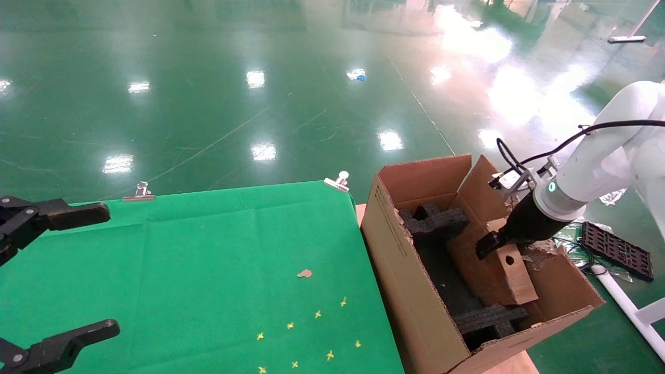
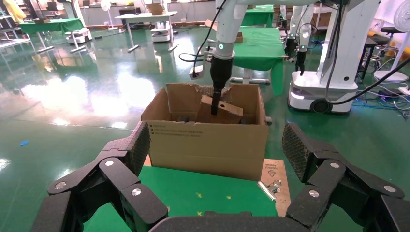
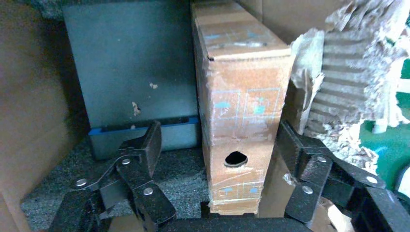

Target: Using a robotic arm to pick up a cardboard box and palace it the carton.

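Nearest the head camera, at about eight o'clock, the left gripper (image 1: pixel 57 270) hangs over the near left edge of the green table cloth (image 1: pixel 208 249), its two black fingers spread wide with nothing between them; the left wrist view shows the same wide gap, fingers (image 2: pixel 123 159) framing the scene beyond. Small yellow cross marks (image 1: pixel 317 314) and a scrap of cardboard (image 1: pixel 304 273) lie on the cloth toward five o'clock, and metal clips (image 1: pixel 139 192) pin its far edge.

At three o'clock, just beside the table, stands the carton (image 1: pixel 410 270), a large brown corrugated box with its flaps up and one wall edge torn ragged. Black foam inserts (image 1: pixel 434 222) sit inside at its far and near ends. The cardboard box (image 1: pixel 499 270), small, slim and brown with a round hole in one face, stands tilted inside the carton, between the foam pieces and close to the torn wall.

From two o'clock the robotic arm (image 1: pixel 587 176) reaches down into the carton, its ring light glowing at the wrist. The right gripper (image 3: pixel 220 145) sits over the upper end of the cardboard box (image 3: pixel 239 96); in the right wrist view its fingers (image 3: pixel 145 145) stand apart on either side of the box, not clamped on it. A dark flat block (image 3: pixel 130 72) lies beside the box on grey foam.
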You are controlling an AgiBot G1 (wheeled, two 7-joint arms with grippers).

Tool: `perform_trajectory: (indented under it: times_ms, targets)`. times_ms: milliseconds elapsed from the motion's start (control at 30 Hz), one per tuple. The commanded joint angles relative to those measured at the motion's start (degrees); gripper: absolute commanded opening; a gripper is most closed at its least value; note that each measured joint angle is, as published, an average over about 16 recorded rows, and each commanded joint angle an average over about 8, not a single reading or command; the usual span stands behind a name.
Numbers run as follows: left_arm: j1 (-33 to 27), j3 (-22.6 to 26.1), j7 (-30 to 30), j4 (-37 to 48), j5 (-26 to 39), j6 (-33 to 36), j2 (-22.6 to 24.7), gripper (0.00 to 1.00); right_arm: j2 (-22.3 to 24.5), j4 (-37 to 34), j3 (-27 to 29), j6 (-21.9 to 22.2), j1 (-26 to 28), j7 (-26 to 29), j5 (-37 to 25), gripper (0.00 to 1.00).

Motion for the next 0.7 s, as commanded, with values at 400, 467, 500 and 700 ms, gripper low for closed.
perform_trajectory:
  times_ms: [400,467,500,700]
  targets:
    - [-0.01,0.04,0.02,0.00,-0.03,-0.02,-0.02,1.00,0.91,1.01,0.41,-2.14,6.64,-3.74,0.62,1.00]
    - [-0.01,0.05,0.02,0.00,-0.03,-0.02,-0.02,1.00,1.09,1.48,0.67,-2.69,6.56,-4.51,1.00,1.00]
    - [-0.01,0.05,0.02,0.00,-0.03,-0.02,-0.02,1.00,1.17,1.68,0.82,-2.74,6.22,-4.84,1.23,1.00]
    - [-0.02,0.07,0.03,0.00,-0.05,-0.03,-0.03,1.00,1.30,2.24,1.93,0.82,1.05,-6.35,2.85,1.00]
